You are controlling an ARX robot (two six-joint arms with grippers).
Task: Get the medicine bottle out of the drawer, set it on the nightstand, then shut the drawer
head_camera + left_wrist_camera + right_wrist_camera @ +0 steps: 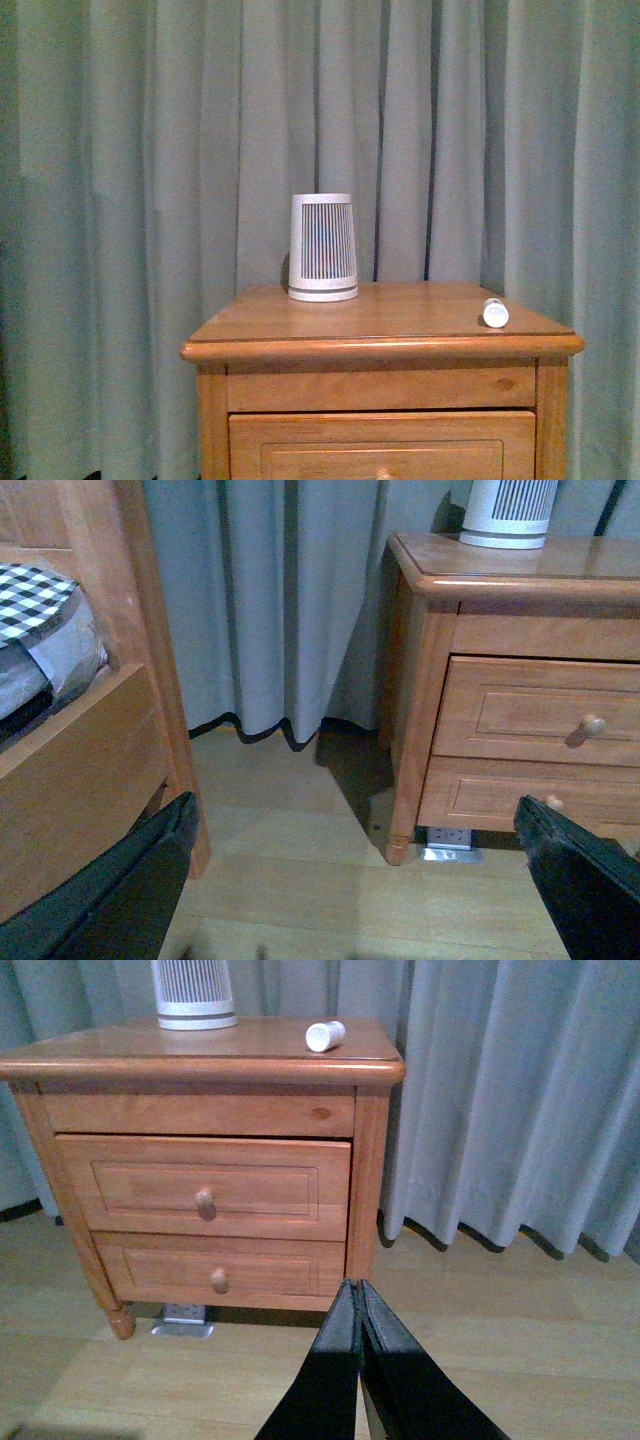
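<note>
Both drawers seem shut; left fingers (pixel 350 880) spread, right fingers (pixel 360 1345) pressed together, empty.

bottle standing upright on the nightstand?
No. The medicine bottle lies on its side near the right front corner of the nightstand top.

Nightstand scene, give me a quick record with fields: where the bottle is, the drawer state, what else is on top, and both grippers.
medicine bottle: lying on its side on the nightstand top, near the right front corner
upper drawer: pushed in, front about flush with the lower drawer
other item on top: ribbed white device, upright, toward the back
left gripper: open, empty, low over the floor
right gripper: shut, empty, clear of the nightstand
task status: appears complete
</note>
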